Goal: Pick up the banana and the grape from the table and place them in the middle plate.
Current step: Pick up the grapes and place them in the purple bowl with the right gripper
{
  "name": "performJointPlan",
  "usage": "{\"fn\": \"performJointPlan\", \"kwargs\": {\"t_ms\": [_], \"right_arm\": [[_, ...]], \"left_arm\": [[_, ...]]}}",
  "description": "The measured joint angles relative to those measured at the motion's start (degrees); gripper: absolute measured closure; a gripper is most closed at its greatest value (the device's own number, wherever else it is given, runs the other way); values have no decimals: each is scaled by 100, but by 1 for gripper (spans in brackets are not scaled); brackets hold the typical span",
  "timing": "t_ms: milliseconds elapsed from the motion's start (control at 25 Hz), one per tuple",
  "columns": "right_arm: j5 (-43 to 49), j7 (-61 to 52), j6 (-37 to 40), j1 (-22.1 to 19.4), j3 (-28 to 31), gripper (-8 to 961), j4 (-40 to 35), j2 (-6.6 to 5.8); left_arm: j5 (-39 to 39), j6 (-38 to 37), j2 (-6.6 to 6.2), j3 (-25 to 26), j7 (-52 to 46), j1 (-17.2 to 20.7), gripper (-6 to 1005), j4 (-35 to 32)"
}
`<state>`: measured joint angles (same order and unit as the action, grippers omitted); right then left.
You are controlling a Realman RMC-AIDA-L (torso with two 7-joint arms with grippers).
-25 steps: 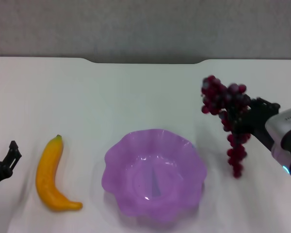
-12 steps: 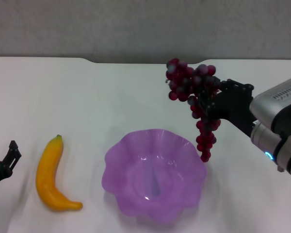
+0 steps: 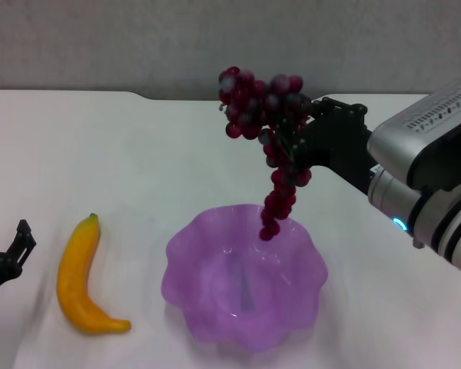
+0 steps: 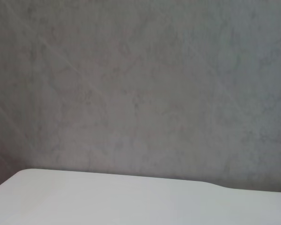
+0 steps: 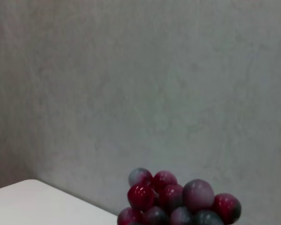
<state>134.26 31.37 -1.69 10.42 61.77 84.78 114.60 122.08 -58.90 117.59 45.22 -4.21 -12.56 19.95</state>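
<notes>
In the head view we see the right gripper [image 3: 296, 146], black, clamped on the long bunch of glossy, round, dark red-purple grapes [image 3: 263, 115] right of centre. The bunch hangs with its tip over the far rim of the translucent light purple plastic plate with the scalloped rim [image 3: 196, 304]. A second ago it hung further right, beside the plate. At lower left the smooth, curved yellow-orange banana [image 3: 78, 278] lies unmoved on the plain white tabletop [image 3: 138, 154]. The left gripper [image 3: 15, 247] sits at the left edge; we cannot tell its opening.

The left wrist view shows a mottled grey wall [image 4: 140, 84] above the tabletop.

In the right wrist view, grapes crowd the bottom edge.
</notes>
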Motion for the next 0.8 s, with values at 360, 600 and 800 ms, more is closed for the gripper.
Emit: {"fn": "performJointPlan", "kwargs": {"t_ms": [360,600,800], "right_arm": [[-17,1,25,-109,-407,601,-227,11],[-30,-11,423,-66,-802,602,-750,18],[-53,-55,497,-44,-966,603,-1196,34]], "left_arm": [[0,2,0,5,-10,-7,111,0],[0,2,0,5,-13,-12,111,0],[0,1,0,5,-1,-17,111,-4]]}}
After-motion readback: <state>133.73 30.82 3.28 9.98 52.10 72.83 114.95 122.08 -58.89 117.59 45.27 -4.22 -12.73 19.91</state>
